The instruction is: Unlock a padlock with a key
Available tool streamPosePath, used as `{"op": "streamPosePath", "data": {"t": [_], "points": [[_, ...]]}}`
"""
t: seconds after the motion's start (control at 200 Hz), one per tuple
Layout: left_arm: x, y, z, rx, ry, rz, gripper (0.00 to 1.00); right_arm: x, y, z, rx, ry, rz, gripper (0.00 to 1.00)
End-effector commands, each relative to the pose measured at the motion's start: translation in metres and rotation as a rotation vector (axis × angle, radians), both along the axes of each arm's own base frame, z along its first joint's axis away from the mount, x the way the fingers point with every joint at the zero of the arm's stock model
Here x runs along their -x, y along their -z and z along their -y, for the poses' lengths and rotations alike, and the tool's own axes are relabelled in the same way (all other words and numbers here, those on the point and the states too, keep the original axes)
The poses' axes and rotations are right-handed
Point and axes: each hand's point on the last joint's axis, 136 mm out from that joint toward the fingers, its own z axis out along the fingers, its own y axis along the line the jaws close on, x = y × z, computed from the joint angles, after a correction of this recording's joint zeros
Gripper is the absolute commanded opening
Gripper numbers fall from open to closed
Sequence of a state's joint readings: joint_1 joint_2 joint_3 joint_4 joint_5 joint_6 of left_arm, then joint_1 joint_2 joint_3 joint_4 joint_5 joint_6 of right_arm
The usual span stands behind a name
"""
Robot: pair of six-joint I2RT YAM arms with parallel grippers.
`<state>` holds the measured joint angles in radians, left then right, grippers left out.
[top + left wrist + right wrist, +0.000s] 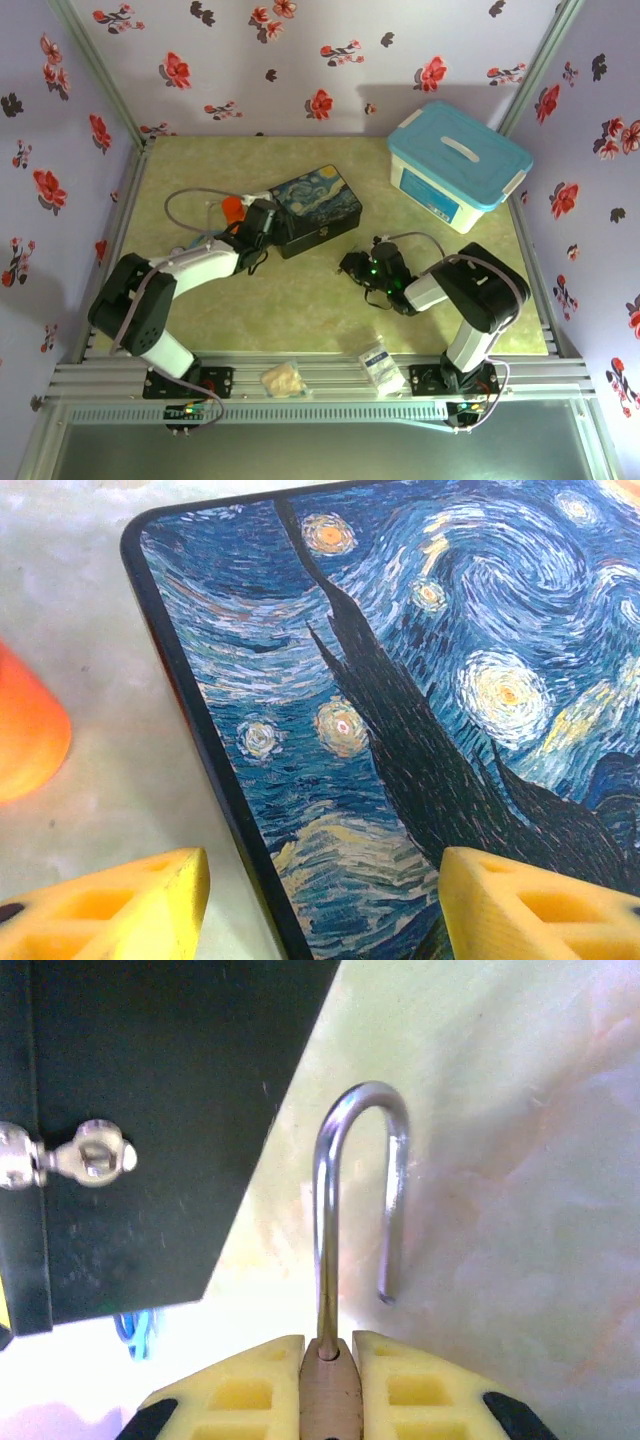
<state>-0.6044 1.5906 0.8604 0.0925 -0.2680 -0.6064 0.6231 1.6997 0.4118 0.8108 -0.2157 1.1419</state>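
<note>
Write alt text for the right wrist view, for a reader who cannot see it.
The right claw grips a small brass padlock by its body, its silver shackle pointing away with one leg's end free. Beside it is a dark box wall with a silver latch.

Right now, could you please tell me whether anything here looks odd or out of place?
The padlock in the right end effector has its shackle open: one leg ends free in the air. Nothing else stands out.

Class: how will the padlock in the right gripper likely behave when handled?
The padlock looks rigid metal, probably heavy for its size. Its narrow body, pinched by the right gripper, may twist. Its shackle, free at one end, likely swivels.
</note>
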Motion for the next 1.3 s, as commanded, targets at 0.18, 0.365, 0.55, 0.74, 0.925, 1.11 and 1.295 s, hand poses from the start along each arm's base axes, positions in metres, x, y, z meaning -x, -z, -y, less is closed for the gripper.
{"op": "streamPosePath", "data": {"t": [0.18, 0.365, 0.55, 0.74, 0.925, 1.11, 1.295], "points": [[-0.025, 0.003, -0.009, -0.058, 0.019, -0.022, 0.64, 0.059, 0.037, 0.045, 0.236, -0.201, -0.278, 0.02], [-0.032, -0.032, -0.007, -0.028, 0.029, 0.049, 0.66, 0.071, 0.036, 0.078, 0.274, -0.21, -0.363, 0.12], [-0.032, -0.075, -0.002, 0.023, 0.055, 0.128, 0.67, 0.074, 0.031, 0.102, 0.379, -0.24, -0.415, 0.19], [-0.022, -0.117, 0.0, 0.079, 0.092, 0.192, 0.68, 0.073, 0.027, 0.125, 0.507, -0.252, -0.444, 0.29], [0.002, -0.141, -0.008, 0.113, 0.111, 0.214, 0.69, 0.065, 0.018, 0.138, 0.569, -0.227, -0.421, 0.29], [0.04, -0.151, -0.026, 0.107, 0.152, 0.221, 0.78, 0.041, -0.019, 0.14, 0.599, -0.184, -0.27, 0.45], [0.068, -0.129, -0.075, -0.05, 0.064, 0.227, 1.0, 0.018, -0.058, 0.163, 0.753, -0.112, -0.103, 0.63]]}}
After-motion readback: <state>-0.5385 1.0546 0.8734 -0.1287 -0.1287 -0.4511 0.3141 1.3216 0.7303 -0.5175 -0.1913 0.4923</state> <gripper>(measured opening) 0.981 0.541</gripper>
